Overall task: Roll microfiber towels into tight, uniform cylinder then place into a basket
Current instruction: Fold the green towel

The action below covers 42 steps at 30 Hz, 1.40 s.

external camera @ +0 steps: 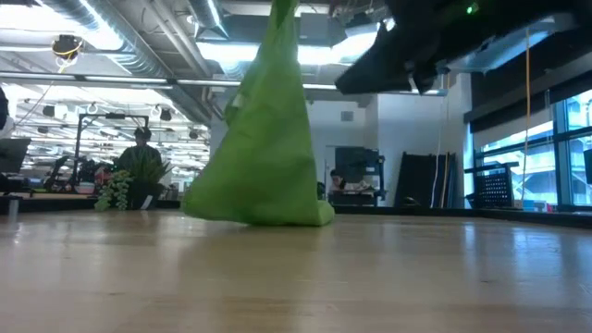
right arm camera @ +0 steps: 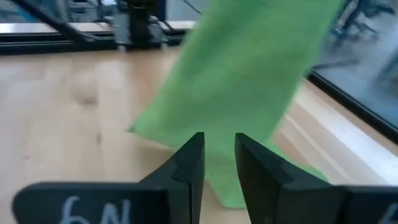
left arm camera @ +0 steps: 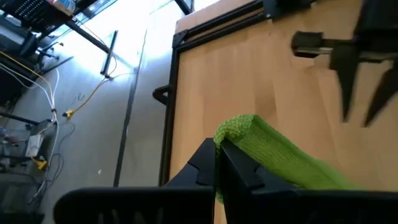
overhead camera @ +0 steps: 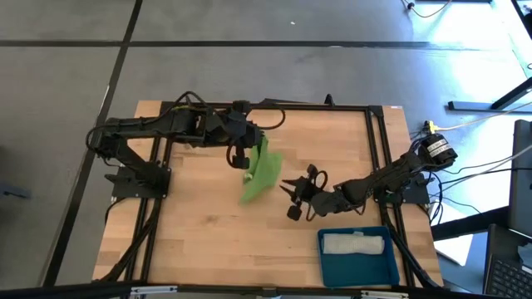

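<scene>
High view: the left arm is seen reaching from the left edge of the table toward its middle, nearer the far edge. The left gripper is closed on the top edge of the lime green towel, which is held up so that it hangs down from the fingers. In the left wrist view the two dark fingers are pressed together with a fold of green cloth pinched between them. In the low view the towel hangs as a draped cone, and its lower hem is seen resting on the wood.

Just right of the towel, near the middle of the table, the right gripper is found, facing the cloth. Its fingers are held narrowly apart, and nothing is gripped between them. In the right wrist view the green cloth is seen just beyond the fingertips, with the small gap between them pointed at its lower part; whether the tips touch the cloth cannot be told.

At the near right corner of the table the teal-blue basket is placed. The pale grey-white towel is laid inside it as a roll, along the far wall.

A potted plant is noted in the room behind the table, low view.
</scene>
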Each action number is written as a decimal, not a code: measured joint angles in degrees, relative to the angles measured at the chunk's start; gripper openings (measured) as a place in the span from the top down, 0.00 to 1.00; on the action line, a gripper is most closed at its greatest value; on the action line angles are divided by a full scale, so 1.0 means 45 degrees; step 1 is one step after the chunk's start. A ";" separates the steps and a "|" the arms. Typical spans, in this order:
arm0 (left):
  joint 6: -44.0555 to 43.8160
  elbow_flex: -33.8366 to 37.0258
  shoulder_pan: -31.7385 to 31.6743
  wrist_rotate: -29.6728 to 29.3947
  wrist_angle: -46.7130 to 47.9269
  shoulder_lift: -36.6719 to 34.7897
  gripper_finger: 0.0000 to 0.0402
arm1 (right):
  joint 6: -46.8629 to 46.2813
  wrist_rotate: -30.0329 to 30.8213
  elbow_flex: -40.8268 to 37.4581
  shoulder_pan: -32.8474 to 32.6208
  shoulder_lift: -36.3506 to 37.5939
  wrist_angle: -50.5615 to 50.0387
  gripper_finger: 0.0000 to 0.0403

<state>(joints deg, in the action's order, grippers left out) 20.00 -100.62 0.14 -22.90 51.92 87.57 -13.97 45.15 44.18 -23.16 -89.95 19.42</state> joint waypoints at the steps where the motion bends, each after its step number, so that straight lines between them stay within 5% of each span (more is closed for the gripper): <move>1: 0.0000 -0.0003 -0.0037 0.0007 0.0001 -0.0034 1.00 | 0.0198 -0.0067 0.0000 -0.0058 0.0000 0.0148 0.78; 6: -0.0434 -0.0018 -0.0206 0.0010 -0.0008 -0.0146 1.00 | -0.0170 -0.0235 0.0000 -0.0162 0.0000 0.0284 0.78; 15: -0.1434 -0.0013 -0.0393 0.0015 0.0019 -0.0131 1.00 | -0.1145 -0.5760 0.0000 0.0713 0.0000 0.0468 0.78; 21: -0.2355 -0.0013 -0.0451 0.0010 0.0017 -0.0131 1.00 | -0.0106 -0.5942 -0.0005 0.1045 -0.0032 0.0663 0.78; 27: -0.2787 -0.0013 -0.0531 0.0010 0.0017 -0.0131 1.00 | 0.1645 -0.4013 -0.0005 0.0982 -0.0311 0.1763 0.78; 34: -0.3025 -0.0013 -0.0748 0.0005 0.0019 -0.0131 1.00 | 0.2671 -0.3517 0.0261 0.0936 -0.1352 0.3088 0.78; 42: -0.3021 -0.0013 -0.0839 0.0005 0.0284 -0.0131 1.00 | 0.4505 0.1156 0.2839 0.0634 -0.2869 0.2749 0.78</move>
<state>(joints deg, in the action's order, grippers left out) 6.41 -100.68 -3.64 -22.87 53.20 86.98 6.30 50.36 56.96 -20.31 -102.86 31.80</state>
